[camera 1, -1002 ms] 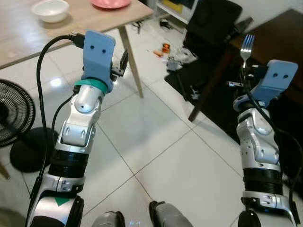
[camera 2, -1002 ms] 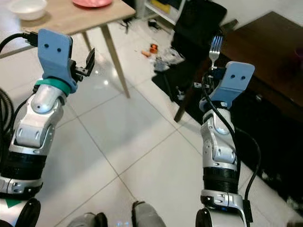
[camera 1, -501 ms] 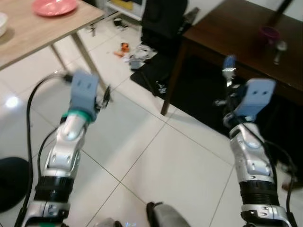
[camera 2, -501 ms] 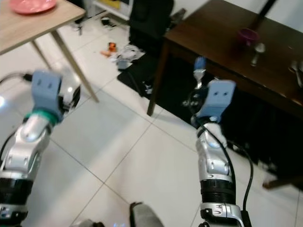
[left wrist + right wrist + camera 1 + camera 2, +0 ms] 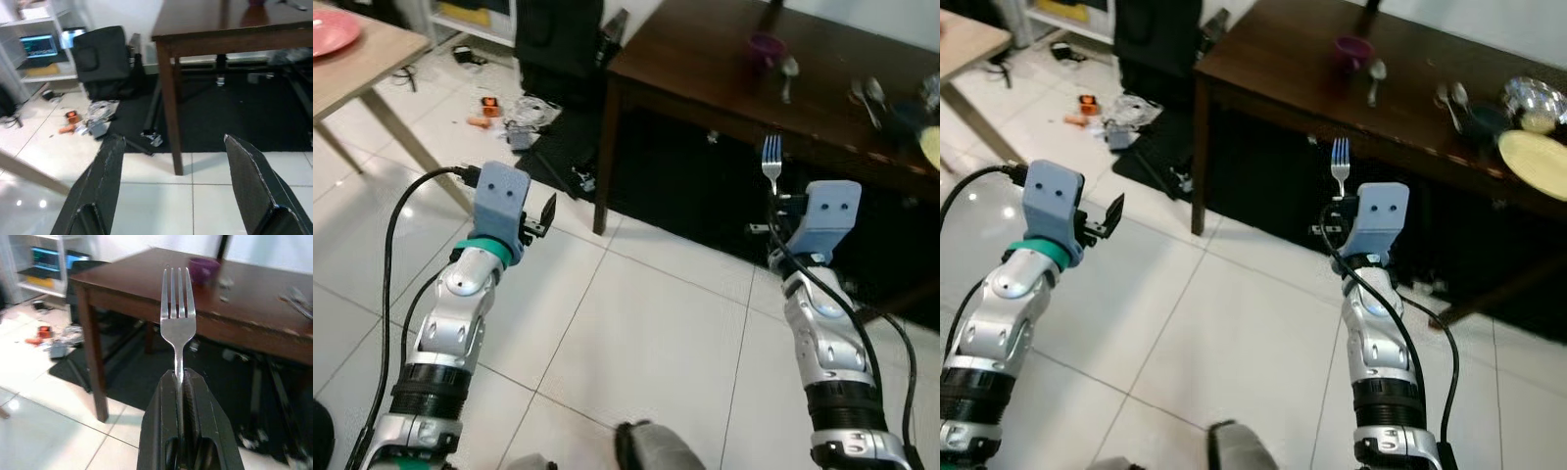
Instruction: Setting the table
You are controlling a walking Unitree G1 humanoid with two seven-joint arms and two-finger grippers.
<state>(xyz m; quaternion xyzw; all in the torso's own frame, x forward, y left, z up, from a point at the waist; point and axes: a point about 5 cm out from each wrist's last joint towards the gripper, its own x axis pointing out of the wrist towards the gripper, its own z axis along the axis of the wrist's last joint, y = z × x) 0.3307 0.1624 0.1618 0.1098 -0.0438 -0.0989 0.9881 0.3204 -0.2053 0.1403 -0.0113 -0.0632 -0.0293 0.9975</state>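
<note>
While right gripper (image 5: 179, 382) clamps fork (image 5: 178, 313), dark table (image 5: 1293, 78) ahead, purple cup (image 5: 1352, 47).

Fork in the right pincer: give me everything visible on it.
The fork is shiny silver metal with four tines, held upright, tines up. The right pincer is shut on its slim handle, which is hidden below the grip. Nothing else touches it. It is in the air in front of the dark wooden table.

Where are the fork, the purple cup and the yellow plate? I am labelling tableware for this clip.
fork (image 5: 178, 318): right wrist view, on the neck just below the tines.
purple cup (image 5: 1351, 49): right eye view, on its side wall.
yellow plate (image 5: 1533, 157): right eye view, on its flat face.
</note>
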